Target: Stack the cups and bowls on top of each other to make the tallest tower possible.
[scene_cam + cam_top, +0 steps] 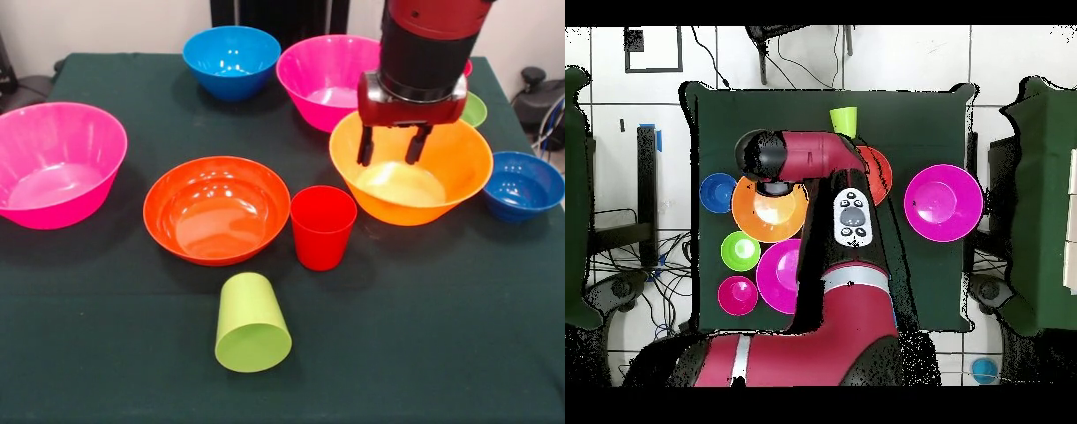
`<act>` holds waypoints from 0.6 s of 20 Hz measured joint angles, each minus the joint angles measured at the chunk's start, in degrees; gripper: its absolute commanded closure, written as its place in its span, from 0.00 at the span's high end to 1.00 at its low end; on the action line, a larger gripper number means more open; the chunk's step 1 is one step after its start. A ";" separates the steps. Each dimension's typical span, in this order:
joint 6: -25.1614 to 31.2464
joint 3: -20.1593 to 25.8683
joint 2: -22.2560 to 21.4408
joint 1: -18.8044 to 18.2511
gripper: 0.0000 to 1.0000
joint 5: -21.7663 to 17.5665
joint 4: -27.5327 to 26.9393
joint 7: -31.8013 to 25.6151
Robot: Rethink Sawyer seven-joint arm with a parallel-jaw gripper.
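Over the big orange bowl [411,172], gripper [394,144] hanging with fingers spread apart, tips inside the bowl's rim line at its far wall, holding nothing. No contact with the bowl discernible in front view.

Front view, placed from the gripper:
- Directly behind and slightly left: big pink bowl [325,78], partly hidden by the arm.
- Farther left at the back: light blue bowl [231,58], upright, empty.
- Right of gripper, behind the orange bowl's rim: sliver of green bowl [476,109]; above it a trace of magenta-red, too occluded to describe.
- Right and slightly nearer the camera: dark blue bowl [523,184], just beside the orange bowl.
- Below-left: red cup [322,226], upright, mouth up, between orange bowl and red-orange bowl [216,208], close to both.
- Farther toward the camera: lime green cup [252,323] on its side, open end facing the camera.
- Far left: second big pink bowl [57,162], a small gap from the red-orange bowl.

Overhead view: arm [827,158] crossing above the red-orange bowl, wrist over the orange bowl [770,212]; gripper itself hidden beneath the wrist. Small magenta-red bowl [738,295] plainly seen here, beside the green bowl [740,250].

Nothing stacked or nested; every bowl and cup resting singly on the dark green tablecloth [424,353].
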 measured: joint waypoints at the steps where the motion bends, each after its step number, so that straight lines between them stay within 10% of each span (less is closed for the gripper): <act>1: -0.01 0.04 0.05 -0.51 1.00 -0.01 0.19 0.00; 12: -2.98 1.66 0.11 -2.99 1.00 0.00 2.26 0.00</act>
